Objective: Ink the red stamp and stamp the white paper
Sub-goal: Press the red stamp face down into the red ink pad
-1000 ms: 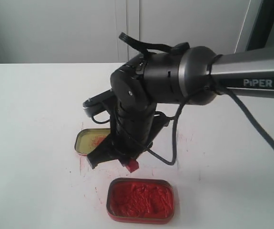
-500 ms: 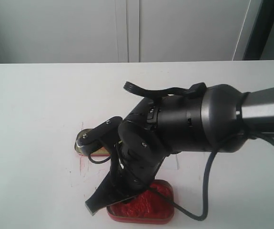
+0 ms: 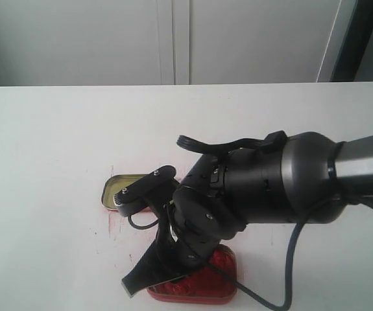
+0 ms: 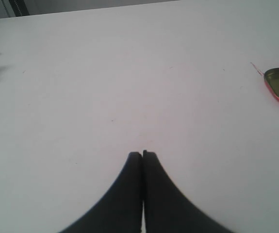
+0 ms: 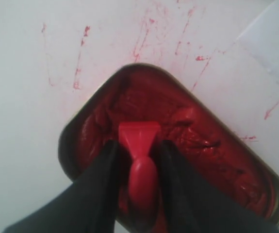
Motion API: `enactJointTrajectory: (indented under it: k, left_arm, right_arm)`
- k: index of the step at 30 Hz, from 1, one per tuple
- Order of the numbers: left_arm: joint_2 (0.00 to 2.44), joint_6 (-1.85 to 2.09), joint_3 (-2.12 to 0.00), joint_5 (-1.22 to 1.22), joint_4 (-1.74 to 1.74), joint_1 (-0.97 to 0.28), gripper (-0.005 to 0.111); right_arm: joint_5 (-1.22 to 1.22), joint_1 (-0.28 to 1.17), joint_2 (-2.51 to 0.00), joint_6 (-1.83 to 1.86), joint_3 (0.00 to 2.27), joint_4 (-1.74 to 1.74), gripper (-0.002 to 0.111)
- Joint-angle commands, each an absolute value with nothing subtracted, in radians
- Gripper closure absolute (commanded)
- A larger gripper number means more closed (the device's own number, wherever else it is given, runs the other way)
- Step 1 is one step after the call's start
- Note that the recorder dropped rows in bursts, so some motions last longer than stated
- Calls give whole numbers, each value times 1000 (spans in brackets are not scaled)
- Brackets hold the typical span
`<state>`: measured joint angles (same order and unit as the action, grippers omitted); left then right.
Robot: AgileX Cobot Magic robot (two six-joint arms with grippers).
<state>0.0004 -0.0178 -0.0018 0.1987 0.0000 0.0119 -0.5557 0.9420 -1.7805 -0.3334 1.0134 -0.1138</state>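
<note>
On the white tabletop (image 3: 56,129), the right gripper (image 5: 139,145) clamps the small red plastic stamp (image 5: 140,162) down in the oval red-paste tin (image 5: 63,145). Stamping the thin white paper sheet (image 5: 275,43) is yet to do.

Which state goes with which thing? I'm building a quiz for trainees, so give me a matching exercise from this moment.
1 small red plastic stamp
2 oval metal tin of red ink paste
3 black left gripper
4 shallow red-rimmed metal lid

a shut, empty
b gripped by right gripper
c beneath the stamp
d yellowish inside

Pairs: 1-b, 2-c, 3-a, 4-d
</note>
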Motion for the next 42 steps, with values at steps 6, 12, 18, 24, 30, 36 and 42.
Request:
enactJointTrajectory:
  k: [6, 12, 18, 24, 30, 36, 42]
  left_arm:
    - [0, -22, 0, 194, -6, 7, 107]
    - [0, -22, 0, 194, -6, 7, 107]
    - [0, -22, 0, 194, -6, 7, 107]
    - [0, -22, 0, 194, -6, 7, 107]
    - [0, -22, 0, 194, -6, 7, 107]
    - [0, -22, 0, 194, -6, 7, 107]
    - [0, -22, 0, 194, -6, 7, 107]
  right_arm:
    - [-531, 946, -1771, -344, 1008, -132, 108]
    - [-509, 946, -1773, -344, 1008, -136, 108]
    - [-507, 946, -1773, -344, 1008, -163, 108]
    - [-487, 946, -1782, -344, 999, -163, 108]
    - [-480, 946, -1826, -344, 999, -165, 108]
    - [-487, 946, -1890, -344, 999, -165, 108]
    - [-490, 946, -1929, -344, 999, -165, 108]
